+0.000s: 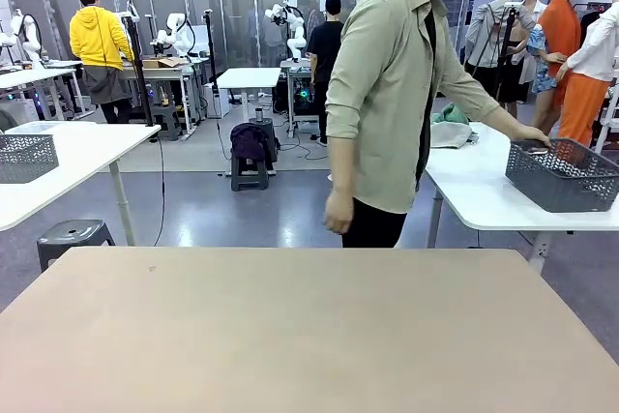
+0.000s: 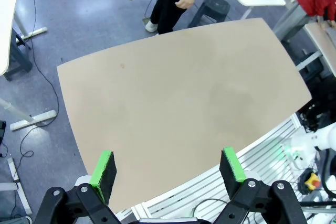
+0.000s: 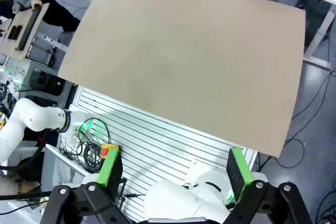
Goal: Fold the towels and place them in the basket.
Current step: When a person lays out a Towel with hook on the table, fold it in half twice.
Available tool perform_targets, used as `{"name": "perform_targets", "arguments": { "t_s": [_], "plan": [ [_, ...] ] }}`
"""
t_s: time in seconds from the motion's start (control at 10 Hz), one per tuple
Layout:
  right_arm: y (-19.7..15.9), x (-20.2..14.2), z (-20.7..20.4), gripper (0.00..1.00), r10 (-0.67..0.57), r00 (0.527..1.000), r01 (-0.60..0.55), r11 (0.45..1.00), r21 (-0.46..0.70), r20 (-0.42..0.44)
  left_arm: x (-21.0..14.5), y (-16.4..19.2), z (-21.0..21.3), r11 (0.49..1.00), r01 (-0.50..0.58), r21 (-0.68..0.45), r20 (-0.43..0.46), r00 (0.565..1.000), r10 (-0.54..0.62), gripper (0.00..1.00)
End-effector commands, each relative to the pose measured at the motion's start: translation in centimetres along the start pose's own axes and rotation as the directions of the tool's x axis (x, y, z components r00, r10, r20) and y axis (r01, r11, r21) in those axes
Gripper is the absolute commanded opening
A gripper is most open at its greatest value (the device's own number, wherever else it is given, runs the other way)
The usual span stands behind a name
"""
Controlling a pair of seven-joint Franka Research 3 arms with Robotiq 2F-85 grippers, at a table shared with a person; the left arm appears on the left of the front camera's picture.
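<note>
The dark grey mesh basket (image 1: 564, 176) stands on a white side table (image 1: 484, 191) at the far right, beyond my own tan table (image 1: 300, 336). A person in a khaki shirt (image 1: 387, 94) stands at the far edge with one hand (image 1: 532, 135) on the basket's rim. Behind that arm, the towels (image 1: 451, 129) lie bunched on the same white table, mint green over cream. High above the tan table, my left gripper (image 2: 168, 166) is open with nothing between its green pads. My right gripper (image 3: 174, 167) is open too, above the table's near edge, holding nothing.
A paler grey mesh basket (image 1: 24, 157) rests on another white table at the left, with a grey stool (image 1: 70, 237) below it. Cables and table legs lie on the floor around my table. A slatted white frame (image 3: 173, 140) runs under the near edge.
</note>
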State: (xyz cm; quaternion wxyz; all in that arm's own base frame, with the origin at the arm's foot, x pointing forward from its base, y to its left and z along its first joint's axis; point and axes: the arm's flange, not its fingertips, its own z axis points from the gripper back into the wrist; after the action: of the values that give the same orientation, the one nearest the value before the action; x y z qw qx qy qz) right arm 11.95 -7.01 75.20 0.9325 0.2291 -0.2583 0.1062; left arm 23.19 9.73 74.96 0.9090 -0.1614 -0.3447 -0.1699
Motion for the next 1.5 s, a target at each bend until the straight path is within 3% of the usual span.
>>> {"name": "perform_targets", "arguments": {
  "t_s": [0.0, 1.4],
  "plan": [
    [0.27, -0.62, 0.5, 1.0, -0.013, 1.0, 0.013, 1.0, -0.011, 0.003, 0.03, -0.07, 0.08, 1.0, 0.002, 0.011, 0.003, 1.0, -0.002, 1.0],
    [0.27, -0.62, 0.5, 1.0, -0.013, 1.0, 0.013, 1.0, -0.011, 0.003, 0.03, -0.07, 0.08, 1.0, 0.002, 0.011, 0.003, 1.0, -0.002, 1.0]
  ]
}}
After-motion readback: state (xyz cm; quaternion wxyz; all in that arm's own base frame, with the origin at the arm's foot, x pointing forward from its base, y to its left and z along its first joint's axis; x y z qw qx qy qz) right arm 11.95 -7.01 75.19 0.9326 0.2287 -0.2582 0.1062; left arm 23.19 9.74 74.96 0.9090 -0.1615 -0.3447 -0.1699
